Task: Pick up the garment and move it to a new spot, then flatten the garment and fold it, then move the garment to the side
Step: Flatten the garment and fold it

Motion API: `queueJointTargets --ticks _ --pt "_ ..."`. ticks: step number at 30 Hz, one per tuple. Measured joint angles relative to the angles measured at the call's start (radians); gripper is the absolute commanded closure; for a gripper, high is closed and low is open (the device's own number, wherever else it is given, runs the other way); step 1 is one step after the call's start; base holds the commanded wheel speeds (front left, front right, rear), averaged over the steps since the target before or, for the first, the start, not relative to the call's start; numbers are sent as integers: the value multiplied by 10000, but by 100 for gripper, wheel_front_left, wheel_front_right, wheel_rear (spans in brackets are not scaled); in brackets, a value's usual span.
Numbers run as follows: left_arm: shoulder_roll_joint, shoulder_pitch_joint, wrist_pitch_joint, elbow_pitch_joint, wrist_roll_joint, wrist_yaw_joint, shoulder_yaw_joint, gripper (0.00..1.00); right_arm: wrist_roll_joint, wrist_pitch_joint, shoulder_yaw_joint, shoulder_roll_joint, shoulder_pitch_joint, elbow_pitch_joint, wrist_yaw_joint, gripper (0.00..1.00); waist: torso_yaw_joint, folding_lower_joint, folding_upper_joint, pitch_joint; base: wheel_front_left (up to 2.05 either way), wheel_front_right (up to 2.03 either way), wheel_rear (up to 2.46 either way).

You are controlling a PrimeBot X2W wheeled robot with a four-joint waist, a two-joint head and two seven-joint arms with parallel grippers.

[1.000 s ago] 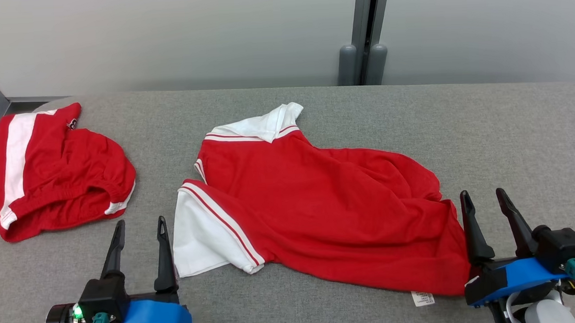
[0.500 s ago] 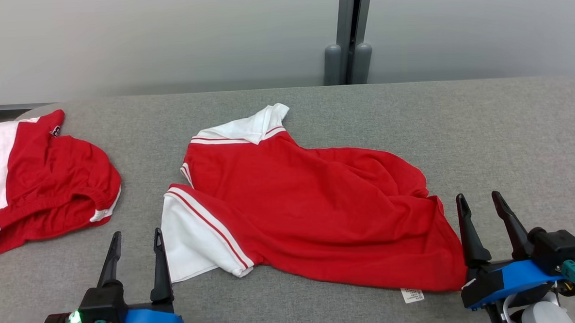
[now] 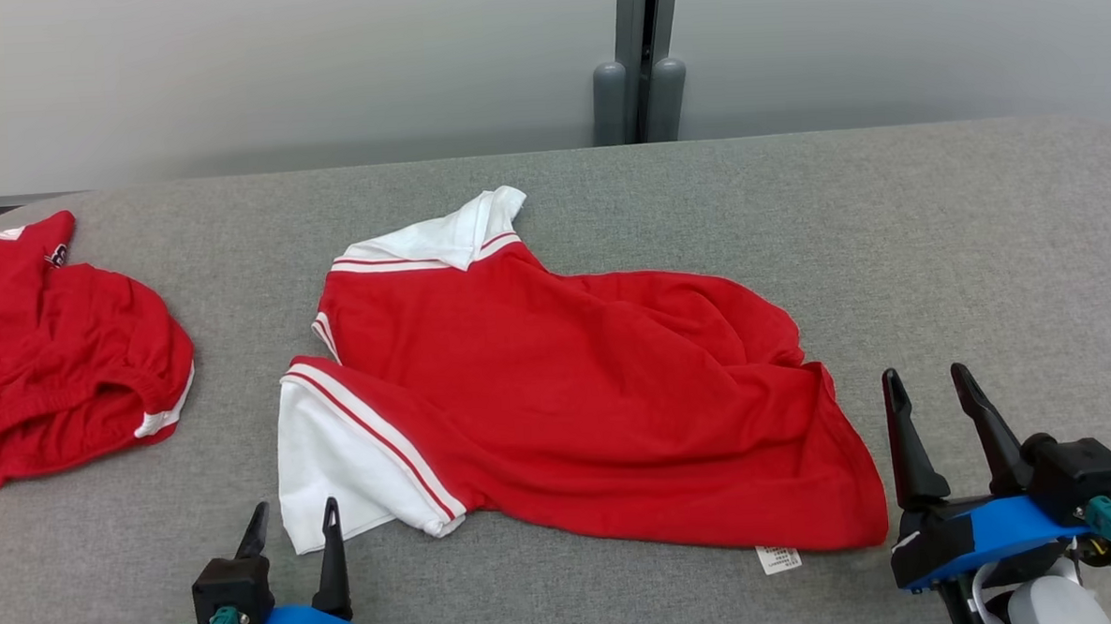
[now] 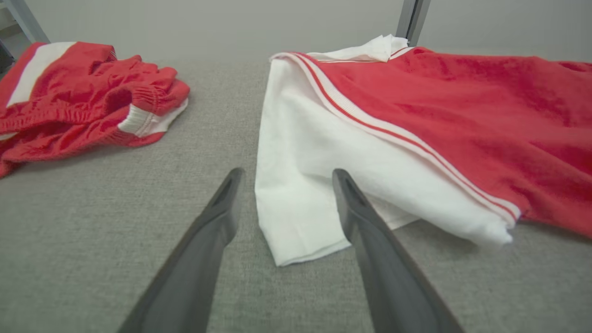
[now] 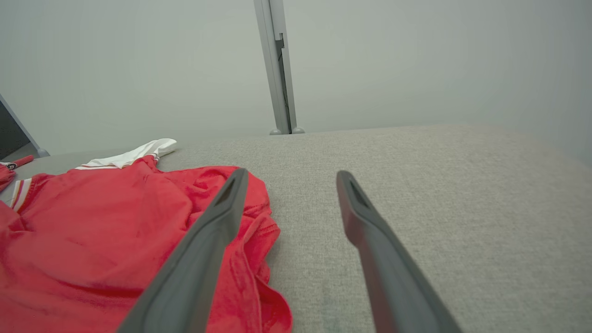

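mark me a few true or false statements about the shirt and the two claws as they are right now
1. The left claw and the right claw are both open. True.
2. The red shirt has a white sleeve on the side nearest the left claw. True.
3. The left claw grips that sleeve. False: it grips nothing.
4. The shirt is neatly folded. False: it lies spread out and wrinkled.
5. A second red garment lies on the grey table to the shirt's left. True.
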Motion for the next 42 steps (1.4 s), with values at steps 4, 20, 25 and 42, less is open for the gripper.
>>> queueJointTargets --ticks 4,20,25,42 --pt "-21 -369 10 943 -100 -73 -44 0 13 0 -29 0 -81 -10 0 0 -19 0 0 86 0 0 0" --pt "-151 -1314 -13 2700 -502 -385 -443 100 13 0 -148 35 -118 -40 0 0 72 0 0 57 0 0 0" --pt "-113 -1242 2 2017 -541 -403 -512 100 8 0 -261 42 44 -33 0 0 295 0 0 -155 0 0 0" --pt "311 2379 2573 -4226 -853 -35 -723 100 -40 0 -738 107 451 -59 0 0 1340 0 0 -468 0 0 0"
